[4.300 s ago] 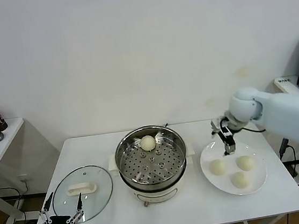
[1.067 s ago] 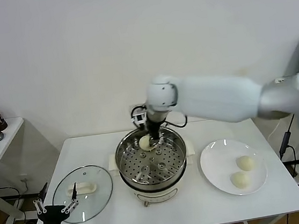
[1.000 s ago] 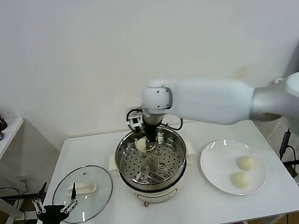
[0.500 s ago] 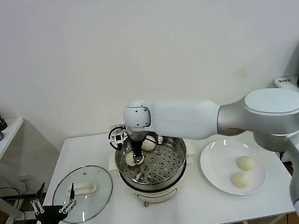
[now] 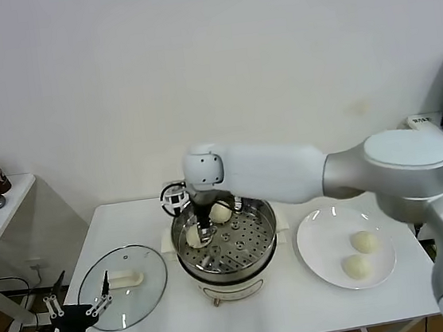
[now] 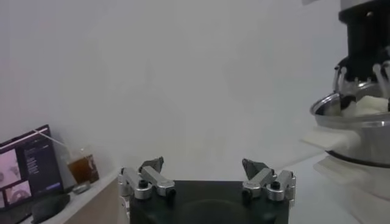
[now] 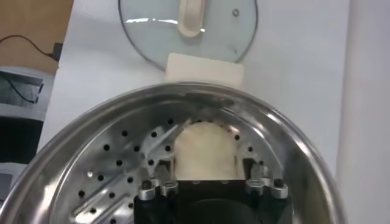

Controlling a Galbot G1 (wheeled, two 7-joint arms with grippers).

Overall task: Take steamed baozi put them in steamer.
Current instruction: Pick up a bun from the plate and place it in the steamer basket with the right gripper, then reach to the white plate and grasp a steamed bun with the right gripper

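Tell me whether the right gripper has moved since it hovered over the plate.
Yes. The right gripper has swung from the plate across to the steamer, now low at its left side.

You are looking at pale cream-yellow steamed baozi [image 5: 363,241], plain and smooth, lying on a flat white plate [image 5: 320,244]. The steamer [image 5: 250,241] is showing shiny silver steel, its tray dotted with rows of dark round holes, over a cream-white base. The clear glass lid [image 5: 148,290] is wearing a white handle. The desk [image 5: 132,224] is showing white, and the right gripper [image 5: 204,234] is showing black with silver fingers [image 7: 255,176].
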